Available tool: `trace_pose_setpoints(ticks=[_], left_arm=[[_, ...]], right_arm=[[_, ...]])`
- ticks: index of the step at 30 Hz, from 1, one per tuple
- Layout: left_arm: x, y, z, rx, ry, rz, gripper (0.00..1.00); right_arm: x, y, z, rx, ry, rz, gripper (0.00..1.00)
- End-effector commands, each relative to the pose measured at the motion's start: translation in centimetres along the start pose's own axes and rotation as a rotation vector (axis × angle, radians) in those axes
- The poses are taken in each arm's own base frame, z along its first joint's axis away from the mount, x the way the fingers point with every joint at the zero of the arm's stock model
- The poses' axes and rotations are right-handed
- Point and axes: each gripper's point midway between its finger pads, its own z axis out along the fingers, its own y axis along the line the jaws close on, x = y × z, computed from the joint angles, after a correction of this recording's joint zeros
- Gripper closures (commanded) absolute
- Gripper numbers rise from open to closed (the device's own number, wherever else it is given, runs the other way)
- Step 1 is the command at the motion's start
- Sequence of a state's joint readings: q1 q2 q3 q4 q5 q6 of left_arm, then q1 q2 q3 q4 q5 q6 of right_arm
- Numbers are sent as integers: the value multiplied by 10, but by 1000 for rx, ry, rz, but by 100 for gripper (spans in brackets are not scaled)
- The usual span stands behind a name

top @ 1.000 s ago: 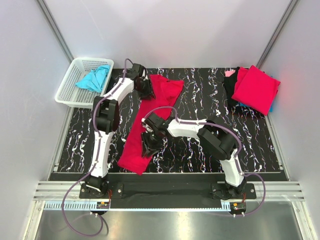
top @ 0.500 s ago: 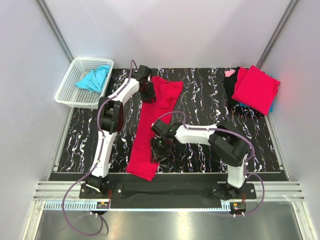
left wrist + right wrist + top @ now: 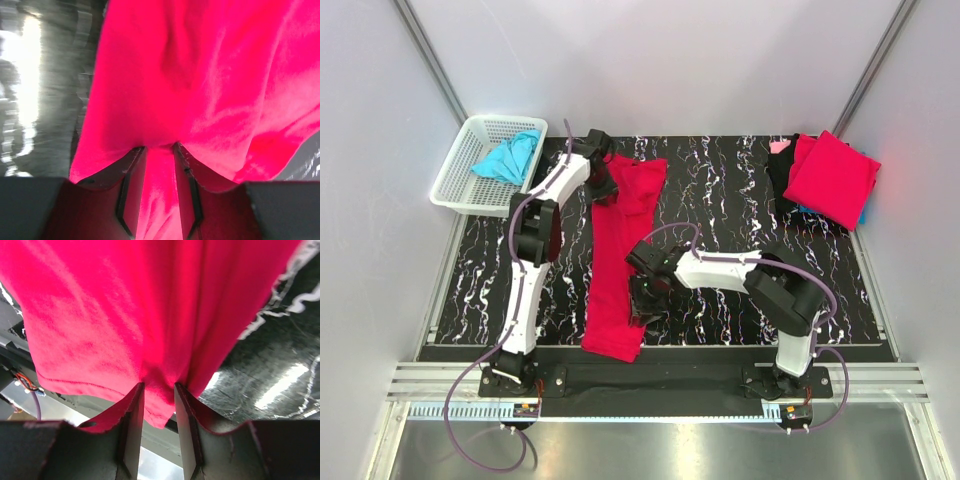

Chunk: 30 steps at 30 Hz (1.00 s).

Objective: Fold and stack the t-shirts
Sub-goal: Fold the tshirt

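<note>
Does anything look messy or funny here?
Yes. A turquoise t-shirt lies crumpled in the white basket, not folded. The stack of folded shirts at the far right sits crooked, its red top one turned askew.

A: Item one, top view?
B: Fixed, high above and behind the arm bases point(image 3: 515, 375), looking down on the whole desk point(image 3: 740, 200) — distant.
A: Item two, left wrist?
B: Mounted on the left gripper point(image 3: 159, 147), facing out along its fingers, pressed close to the red t-shirt point(image 3: 200, 75); desk at the left margin.
A: Item three?
B: Right wrist, likewise on the right gripper point(image 3: 159, 385), equally near. All three share that t-shirt — the wrist views its far and near ends.
</note>
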State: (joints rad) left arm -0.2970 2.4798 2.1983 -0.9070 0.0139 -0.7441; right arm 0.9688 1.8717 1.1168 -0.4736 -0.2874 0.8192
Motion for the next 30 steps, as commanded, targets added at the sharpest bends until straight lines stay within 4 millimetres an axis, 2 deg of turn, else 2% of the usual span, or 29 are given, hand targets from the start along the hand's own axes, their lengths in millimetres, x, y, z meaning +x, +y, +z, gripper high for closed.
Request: trace_pose_setpoints(ticks=[1, 3, 5, 6, 7, 8, 9, 13, 15, 18, 20, 21, 22, 24, 25, 27, 28, 30], left_arm=[[-33, 69, 16, -214, -104, -110, 65], [-33, 67, 19, -198, -96, -126, 65], [-30, 49, 23, -110, -51, -95, 64], [-38, 28, 26, -12, -68, -72, 62], [-31, 7, 25, 96, -14, -55, 61], [-28, -2, 31, 143, 8, -27, 60], [-37, -21, 24, 210, -13, -1, 59], [-40, -51, 20, 355, -13, 62, 52], [-46, -62, 16, 409, -34, 81, 46], [-51, -72, 5, 457, -51, 101, 45], [-58, -82, -15, 505, -89, 134, 45], [-52, -78, -15, 504, -80, 141, 44], [-59, -85, -39, 538, -118, 160, 44], [-58, -84, -51, 556, -148, 181, 44], [-65, -89, -79, 579, -198, 193, 44], [-65, -83, -92, 568, -226, 199, 44], [-71, -85, -118, 580, -269, 205, 44], [-68, -75, -128, 561, -279, 201, 44]], right_arm=[[54, -109, 5, 427, 135, 42, 61], [56, -113, 2, 442, 133, 52, 61], [55, -115, -1, 452, 121, 58, 61], [55, -116, -2, 457, 115, 59, 61], [55, -116, -3, 461, 112, 57, 61], [55, -117, -3, 468, 114, 56, 61], [54, -118, -4, 473, 111, 56, 61], [51, -115, -7, 463, 103, 27, 60], [47, -108, -8, 444, 95, 14, 60], [38, -95, -18, 410, 61, -11, 61], [29, -89, -27, 405, 13, -23, 61], [23, -82, -37, 388, -29, -30, 61], [17, -81, -42, 396, -62, -35, 60], [8, -76, -57, 405, -111, -40, 60], [1, -74, -67, 412, -155, -44, 59], [-7, -68, -81, 412, -205, -48, 56], [-13, -65, -91, 403, -249, -54, 53], [-23, -55, -107, 380, -314, -62, 50]])
